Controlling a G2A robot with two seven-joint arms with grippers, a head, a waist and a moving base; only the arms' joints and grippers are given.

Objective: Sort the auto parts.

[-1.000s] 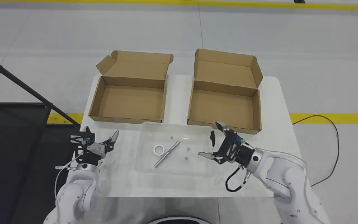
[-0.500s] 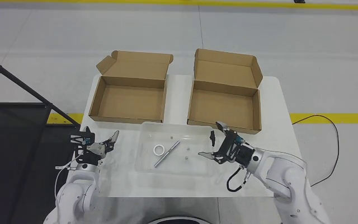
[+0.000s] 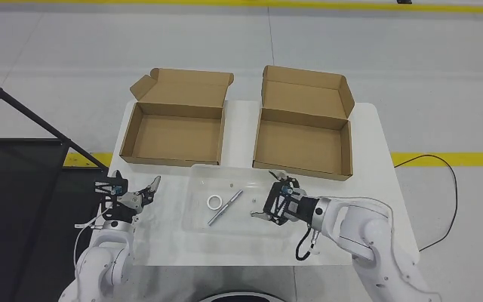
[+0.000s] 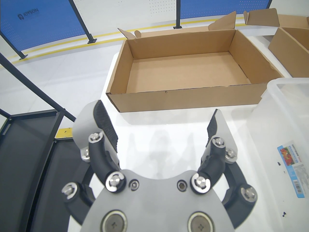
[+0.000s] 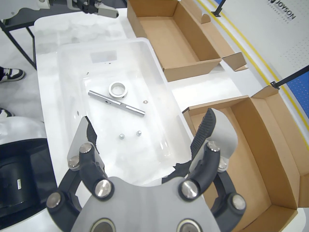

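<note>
The clear plastic bin [image 4: 275, 121] and farther cardboard box [image 4: 287, 47] are running off the left wrist view's edge; two tiny metal pieces [image 5: 138, 133] are looking too small to identify.

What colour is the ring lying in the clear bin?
The ring is silvery white, best seen in the right wrist view.

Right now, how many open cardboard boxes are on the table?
2. The left box stands behind the left end of the clear bin; the right box stands behind its right end. Both are empty.
</note>
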